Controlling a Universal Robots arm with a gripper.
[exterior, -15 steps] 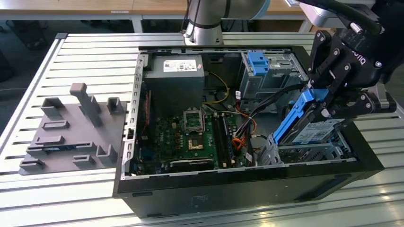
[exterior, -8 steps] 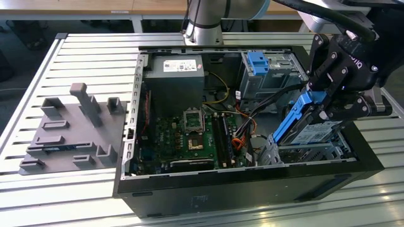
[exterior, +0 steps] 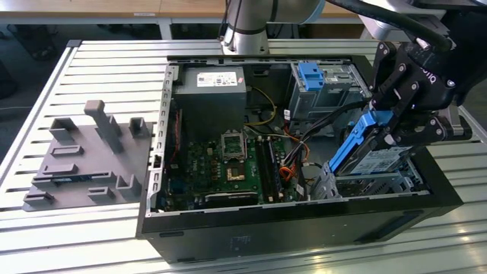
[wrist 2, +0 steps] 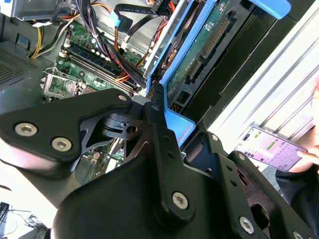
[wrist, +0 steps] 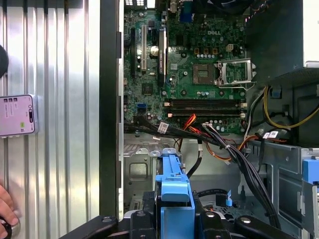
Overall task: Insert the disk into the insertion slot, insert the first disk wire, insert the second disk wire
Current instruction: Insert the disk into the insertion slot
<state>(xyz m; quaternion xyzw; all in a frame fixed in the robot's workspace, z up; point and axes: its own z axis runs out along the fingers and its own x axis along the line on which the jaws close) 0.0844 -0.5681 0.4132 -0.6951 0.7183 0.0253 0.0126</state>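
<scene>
My gripper (exterior: pixel 389 130) is shut on the disk (exterior: pixel 374 158), a silver-grey drive with a printed label in a bright blue carrier. The disk hangs tilted, its lower end dipping into the insertion slot (exterior: pixel 373 184), the perforated metal cage at the case's front corner on the exterior view's right. In the second wrist view the disk (wrist 2: pixel 202 47) shows its green circuit side and blue frame. The first wrist view shows the blue carrier (wrist: pixel 172 185) above the cage floor (wrist: pixel 142 169). A bundle of black cables (exterior: pixel 327 123) runs beside the cage.
A taller grey bay with a blue latch (exterior: pixel 314 77) stands behind the cage. The motherboard (exterior: pixel 228 165) and power supply (exterior: pixel 213 85) fill the case. A grey fixture plate (exterior: pixel 84 154) lies on the exterior view's left. A hand (wrist: pixel 5 209) and a phone (wrist: pixel 17 115) sit outside the case.
</scene>
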